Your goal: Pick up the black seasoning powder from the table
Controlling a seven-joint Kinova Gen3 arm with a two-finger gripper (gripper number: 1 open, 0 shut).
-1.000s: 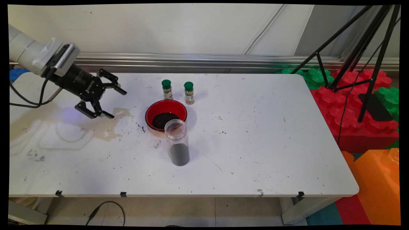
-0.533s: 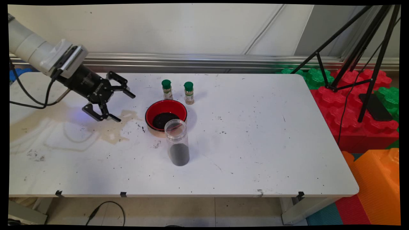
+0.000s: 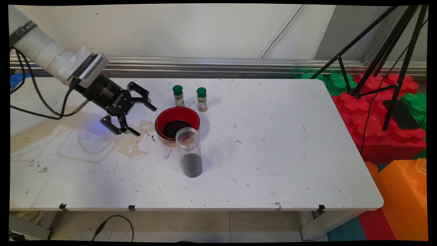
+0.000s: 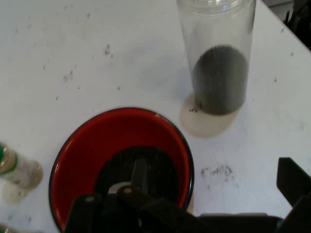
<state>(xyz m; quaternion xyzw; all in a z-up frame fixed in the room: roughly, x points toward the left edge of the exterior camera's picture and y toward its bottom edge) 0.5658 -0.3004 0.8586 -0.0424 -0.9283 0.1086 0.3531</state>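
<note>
Just ahead of the end effector (image 3: 139, 115), fingers spread apart and empty, sits a red bowl (image 3: 177, 127) of dark powder.

Robot lab, stained white table (image 3: 273, 171), camera tripod (image 3: 385, 61), giant foam building blocks (image 3: 392, 136) against bare wall

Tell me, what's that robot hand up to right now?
Gripper open, empty, above table left of red bowl holding dark powder. Clear jar, powder at its bottom, stands beside bowl. Two green-capped spice bottles behind bowl. Nothing between the fingers.
</note>
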